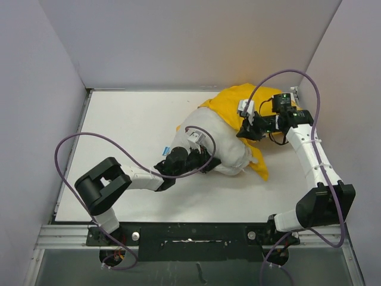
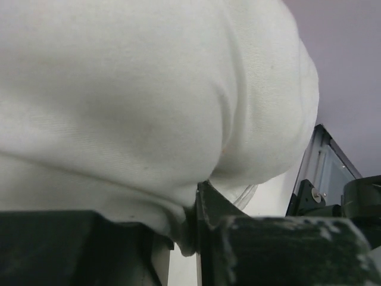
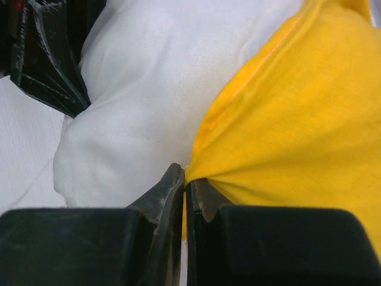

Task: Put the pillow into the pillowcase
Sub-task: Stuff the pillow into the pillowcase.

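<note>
The pillow (image 1: 217,143) lies on the right half of the desk (image 1: 131,119). Its far end is tucked under the yellow pillowcase (image 1: 235,101), which is bunched over and beside it. How deep it sits inside, I cannot tell.

The left gripper (image 2: 187,220) is at the near end of the pillow, and its jaws are clamped on a small fold of the white cover. The right gripper (image 3: 186,179) has its jaws pressed together on a thin edge of the yellow cloth, just where it meets the pillow.

The pillow looks light, plump and very soft. I think it yields under any push and bulges around the fingers instead of sliding as one body. A pinch takes only the loose cover, so it can slip out if the pull is strong. A deeper hold at a corner or seam seems safer to me.

The pillowcase looks thin and limp. It probably does not hold its mouth open alone and it wrinkles easily. The best place to hold it is likely the hem of the opening, pulled taut and away from the pillow, so the filling can pass under it.
</note>
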Robot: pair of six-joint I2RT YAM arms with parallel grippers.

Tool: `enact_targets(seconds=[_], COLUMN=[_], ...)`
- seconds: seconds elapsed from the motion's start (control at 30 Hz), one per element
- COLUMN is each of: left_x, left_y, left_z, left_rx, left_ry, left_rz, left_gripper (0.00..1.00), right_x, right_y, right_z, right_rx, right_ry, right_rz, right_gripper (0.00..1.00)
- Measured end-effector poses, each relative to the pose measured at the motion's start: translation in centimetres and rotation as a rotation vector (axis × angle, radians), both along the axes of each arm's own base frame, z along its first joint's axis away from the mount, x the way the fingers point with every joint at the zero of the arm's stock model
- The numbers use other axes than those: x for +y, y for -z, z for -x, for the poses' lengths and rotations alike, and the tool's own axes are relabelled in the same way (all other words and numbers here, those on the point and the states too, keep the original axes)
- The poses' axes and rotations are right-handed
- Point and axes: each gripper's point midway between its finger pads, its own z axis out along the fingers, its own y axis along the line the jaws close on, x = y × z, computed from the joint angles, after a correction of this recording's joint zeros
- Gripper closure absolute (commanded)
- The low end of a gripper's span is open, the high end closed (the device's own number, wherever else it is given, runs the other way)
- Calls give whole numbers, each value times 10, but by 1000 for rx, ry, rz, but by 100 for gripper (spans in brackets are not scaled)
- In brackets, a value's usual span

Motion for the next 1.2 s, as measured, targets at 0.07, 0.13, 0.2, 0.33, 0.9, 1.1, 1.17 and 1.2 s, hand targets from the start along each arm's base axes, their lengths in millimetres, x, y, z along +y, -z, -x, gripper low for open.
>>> enact_targets(seconds=[0.07,0.13,0.2,0.33,0.9,1.1,1.17,1.2], left_x=[1,6,15,32,57,113,113,111], left_y=[-7,-8,-3,0,-20,-8,-1,0], left_z=[-2,-4,-2,5,89,70,78,83], left_rx=[-32,-54,-63,-92,-257,-191,-152,-139], left_ry=[26,48,76,149,364,238,285,310], left_rz=[17,20,5,-20,-180,-183,-185,-182], left_gripper=[96,97,97,97,94,60,48,43], right_x=[1,0,0,-3,90,35,13,1], right_y=[-13,-22,-28,-20,-33,38,58,68], right_z=[-1,1,3,6,15,23,16,12], right_rx=[-18,-27,-31,5,-25,56,103,134], right_ry=[-7,1,15,69,-184,-13,69,112], right_rz=[-32,-61,-78,-77,-30,78,125,145], right_gripper=[100,100,100,100,100,82,68,60])
